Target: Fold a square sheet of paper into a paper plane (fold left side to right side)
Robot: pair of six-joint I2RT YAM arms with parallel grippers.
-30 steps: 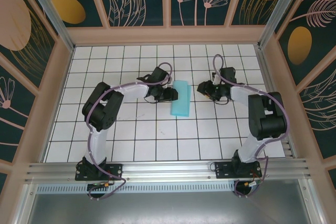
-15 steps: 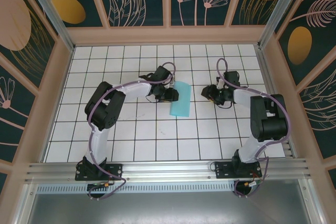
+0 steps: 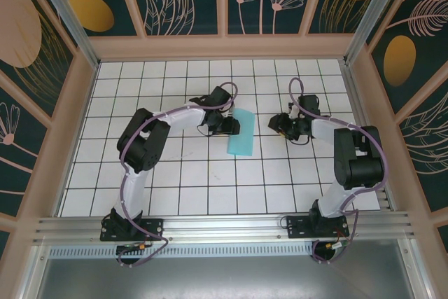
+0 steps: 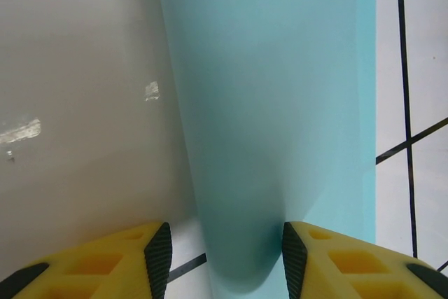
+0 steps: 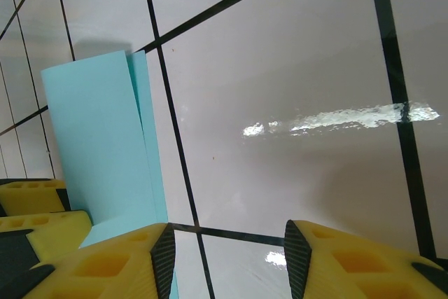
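Turquoise square sheet of paper is lying folded in half as a narrow strip, slightly tilted, around the middle of the white gridded table. Left gripper is sitting at the strip's left edge. Its jaws are standing apart, released, and the paper's bulging upper layer is rising into the gap between the yellow fingers. Right gripper is hovering just right of the paper, apart from it, over bare tile, with its jaws open too, holding nothing. Right wrist view is showing the two paper layers slightly offset along one long edge.
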